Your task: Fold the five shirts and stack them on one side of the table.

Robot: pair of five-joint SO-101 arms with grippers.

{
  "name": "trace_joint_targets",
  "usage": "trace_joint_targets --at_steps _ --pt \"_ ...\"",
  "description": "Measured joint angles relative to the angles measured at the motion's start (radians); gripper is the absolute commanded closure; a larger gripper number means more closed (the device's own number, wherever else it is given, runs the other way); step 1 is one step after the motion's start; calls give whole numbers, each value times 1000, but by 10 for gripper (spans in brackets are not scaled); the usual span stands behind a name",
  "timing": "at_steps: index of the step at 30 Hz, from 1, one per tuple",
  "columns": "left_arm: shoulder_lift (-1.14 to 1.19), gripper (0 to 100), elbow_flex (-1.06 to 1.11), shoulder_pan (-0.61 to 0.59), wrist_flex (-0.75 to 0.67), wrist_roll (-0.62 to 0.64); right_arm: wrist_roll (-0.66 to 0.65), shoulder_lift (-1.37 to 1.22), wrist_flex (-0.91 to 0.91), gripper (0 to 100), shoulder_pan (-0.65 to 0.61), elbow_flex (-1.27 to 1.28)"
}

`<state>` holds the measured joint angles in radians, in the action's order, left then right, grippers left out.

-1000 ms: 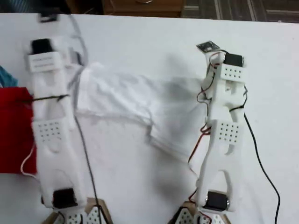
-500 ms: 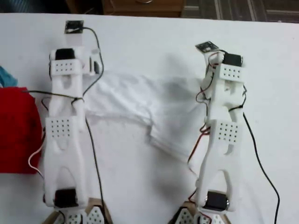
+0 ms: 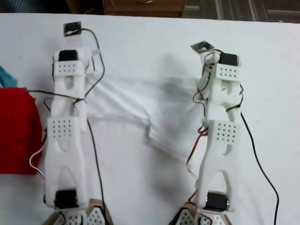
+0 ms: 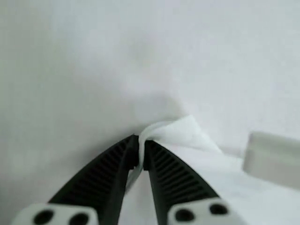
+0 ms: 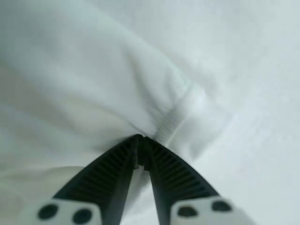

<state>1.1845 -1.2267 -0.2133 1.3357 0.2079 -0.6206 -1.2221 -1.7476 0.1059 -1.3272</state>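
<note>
The white shirt (image 3: 136, 101) is held stretched across the desk (image 3: 154, 42): left jaws clamped shut on a corner, right jaws on a hem, seemingly to pull it straight. A red shirt (image 3: 16, 131) is parked aside.

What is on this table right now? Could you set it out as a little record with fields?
Surface: white table
Garment in work: white cloth shirt, lying rumpled across the table's middle
Left gripper: shut on a corner of the shirt
Right gripper: shut on a shirt fold
Set aside: red folded cloth at the table's edge
</note>
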Motion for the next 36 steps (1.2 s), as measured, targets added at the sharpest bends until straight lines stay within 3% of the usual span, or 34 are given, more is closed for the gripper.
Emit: trace_joint_targets --at_steps 7,12,17,28,36 --pt "0 974 -172 -8 155 52 0 0 0 981 5 0" --pt "0 854 -328 -12 241 57 3 0 0 981 9 0" --pt "0 776 -364 -72 241 130 3 0 0 981 9 0" --pt "0 779 -367 -229 161 213 3 -14 0 981 11 -2" --pt "-6 779 -344 -196 77 213 3 -15 0 981 11 -3"
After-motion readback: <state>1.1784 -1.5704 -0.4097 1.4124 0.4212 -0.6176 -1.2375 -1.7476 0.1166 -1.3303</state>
